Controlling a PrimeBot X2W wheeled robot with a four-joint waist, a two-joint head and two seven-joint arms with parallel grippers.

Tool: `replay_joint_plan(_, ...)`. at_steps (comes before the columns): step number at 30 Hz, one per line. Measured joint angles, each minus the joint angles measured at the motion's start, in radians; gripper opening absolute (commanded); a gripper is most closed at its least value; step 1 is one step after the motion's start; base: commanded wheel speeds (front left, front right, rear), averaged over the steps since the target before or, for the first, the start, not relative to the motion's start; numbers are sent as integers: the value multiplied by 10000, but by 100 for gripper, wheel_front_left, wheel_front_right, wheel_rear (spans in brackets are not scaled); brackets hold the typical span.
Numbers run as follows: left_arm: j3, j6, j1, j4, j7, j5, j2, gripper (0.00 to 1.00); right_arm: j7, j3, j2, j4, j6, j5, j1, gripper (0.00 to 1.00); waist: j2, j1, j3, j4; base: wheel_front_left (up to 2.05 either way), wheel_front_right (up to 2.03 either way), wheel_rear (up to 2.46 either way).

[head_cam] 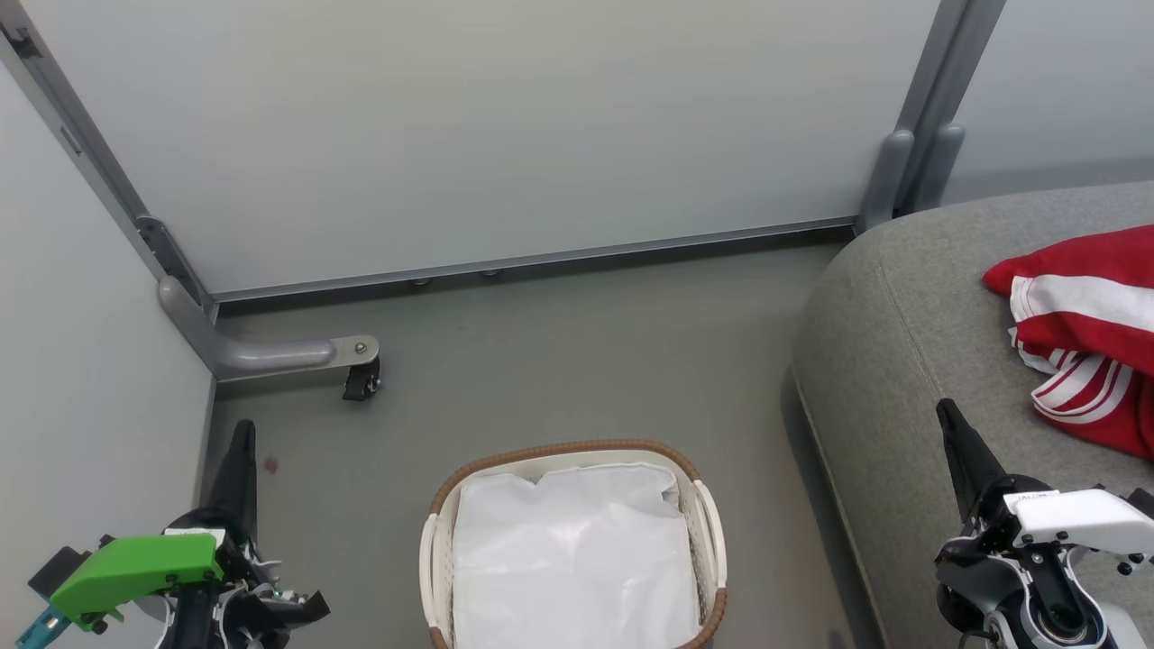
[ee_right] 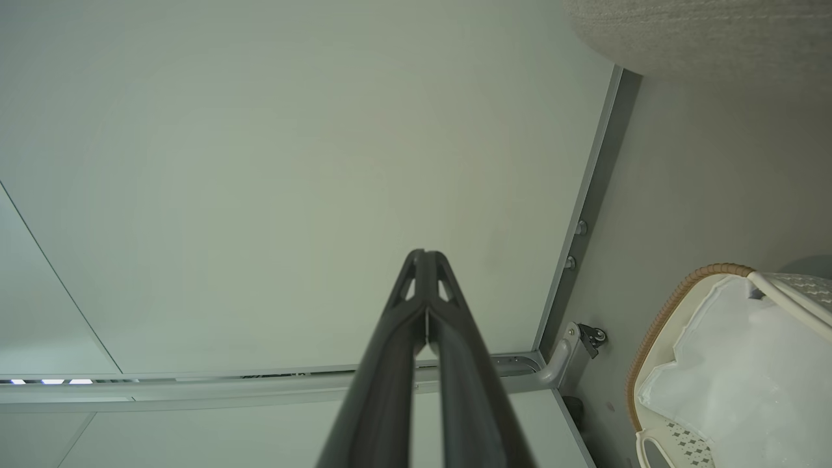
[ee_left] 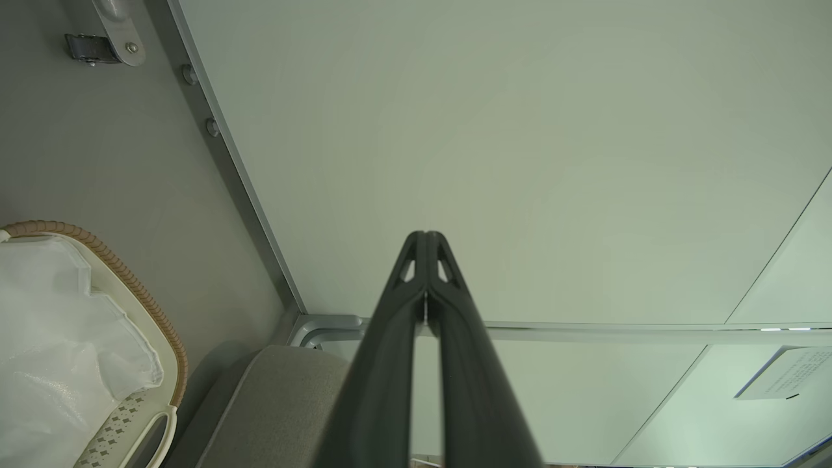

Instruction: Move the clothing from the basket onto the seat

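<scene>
The basket is showing perforated plastic under a woven rim — its liner looking faintly glossy; beside the right hand, the seat is wearing matt cloth.

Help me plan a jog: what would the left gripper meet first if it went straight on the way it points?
Most likely the pale wall panel: in the left wrist view the left gripper, fingers together, points straight at it with nothing between. How far off it stands is unclear.

Pale partition panels enclose grey floor; a caster foot rests on it.
</scene>
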Motion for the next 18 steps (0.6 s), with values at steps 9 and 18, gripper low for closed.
replay_joint_plan(9,0,0,0,0,0,0,0,0,0,2,0,0,0,0,0,0,0,0,0,0,0,0,0)
replay_joint_plan(18,0,0,0,-2,0,0,0,0,0,2,0,0,0,0,0,0,0,0,0,0,0,0,0)
